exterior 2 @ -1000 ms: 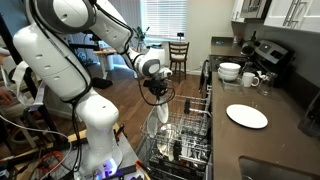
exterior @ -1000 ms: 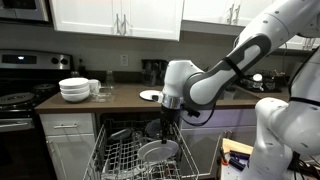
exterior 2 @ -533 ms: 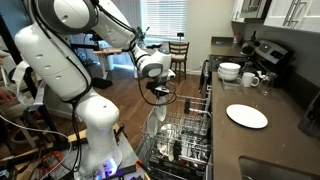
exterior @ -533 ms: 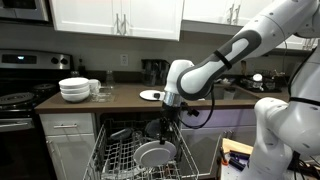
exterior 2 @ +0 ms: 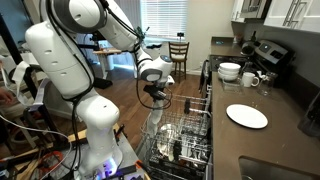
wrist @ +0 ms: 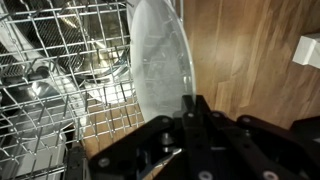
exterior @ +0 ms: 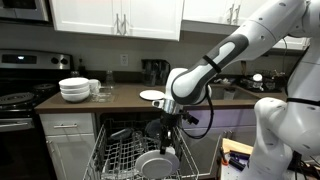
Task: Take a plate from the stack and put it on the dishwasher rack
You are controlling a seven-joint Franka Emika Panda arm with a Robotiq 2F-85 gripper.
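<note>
A round white plate (exterior: 153,163) hangs on edge, low among the tines of the pulled-out dishwasher rack (exterior: 118,157). My gripper (exterior: 166,140) is shut on the plate's upper rim. In the wrist view the black fingers (wrist: 190,100) pinch the edge of the plate (wrist: 160,55), with the wire rack (wrist: 50,60) to its left. The other exterior view shows the gripper (exterior 2: 155,103) holding the plate (exterior 2: 156,128) at the rack's outer end (exterior 2: 190,130). Another white plate lies flat on the counter (exterior 2: 246,116).
A pile of deep white bowls (exterior: 74,90) and cups stand on the counter near the stove (exterior: 20,100). Dishes sit in the rack (wrist: 100,65). The robot's white base (exterior: 285,135) stands beside the open dishwasher. Wooden floor lies beyond the rack (wrist: 250,50).
The gripper has come down with the plate, bringing it lower into the rack. The grip has stayed shut throughout.
</note>
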